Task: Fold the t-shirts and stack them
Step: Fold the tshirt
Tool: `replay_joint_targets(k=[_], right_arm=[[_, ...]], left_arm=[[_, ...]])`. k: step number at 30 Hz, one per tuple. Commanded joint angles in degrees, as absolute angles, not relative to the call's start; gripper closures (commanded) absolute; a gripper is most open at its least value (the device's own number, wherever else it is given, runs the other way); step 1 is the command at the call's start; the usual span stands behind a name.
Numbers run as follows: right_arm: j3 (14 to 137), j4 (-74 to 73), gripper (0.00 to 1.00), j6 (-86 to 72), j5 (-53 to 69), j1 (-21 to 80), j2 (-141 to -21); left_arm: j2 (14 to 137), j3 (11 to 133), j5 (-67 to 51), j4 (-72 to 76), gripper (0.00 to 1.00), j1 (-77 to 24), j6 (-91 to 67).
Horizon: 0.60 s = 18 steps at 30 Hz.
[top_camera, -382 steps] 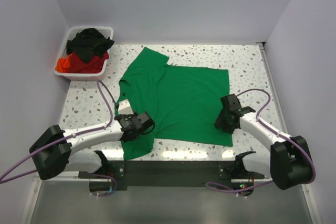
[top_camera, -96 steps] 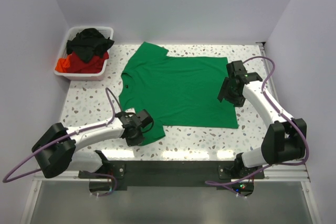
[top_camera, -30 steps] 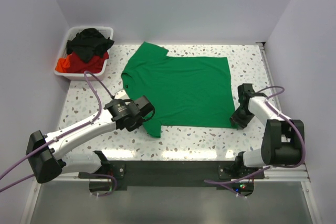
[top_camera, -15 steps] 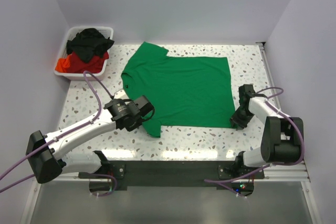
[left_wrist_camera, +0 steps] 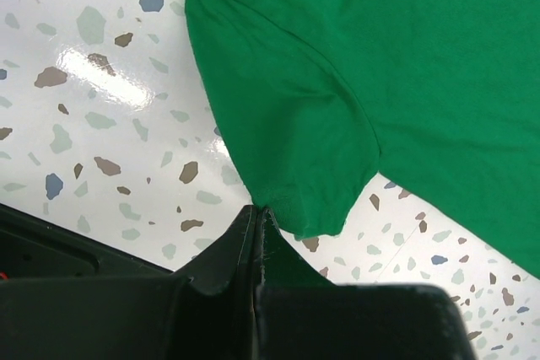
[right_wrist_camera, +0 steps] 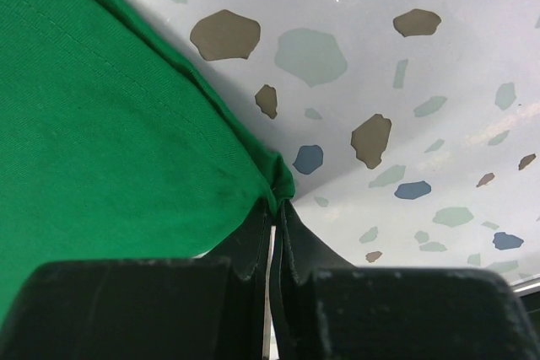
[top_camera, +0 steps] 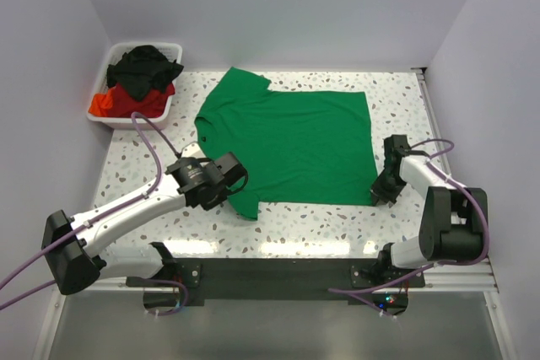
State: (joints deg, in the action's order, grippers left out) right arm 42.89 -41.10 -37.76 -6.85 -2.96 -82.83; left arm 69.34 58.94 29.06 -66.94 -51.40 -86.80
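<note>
Looking at a green t-shirt spread flat on the counter, mid-frame. Got the left claw pinched closed on its lower-left sleeve, right claw clamped tight on the lower-right hem corner. Can't see either pinch from overhead, buried under the wrists. Upper left: bin, black shirt covering most of red shirt.
</note>
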Motion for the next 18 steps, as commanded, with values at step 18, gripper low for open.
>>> replay_joint_targets(k=[18], right_arm=[[54.66, -46.32, 1.00, -37.35, -8.79, -3.16, -75.23]], left_arm=[[69.26, 66.88, 38.49, -75.41, 1.00, -51.15, -94.66]])
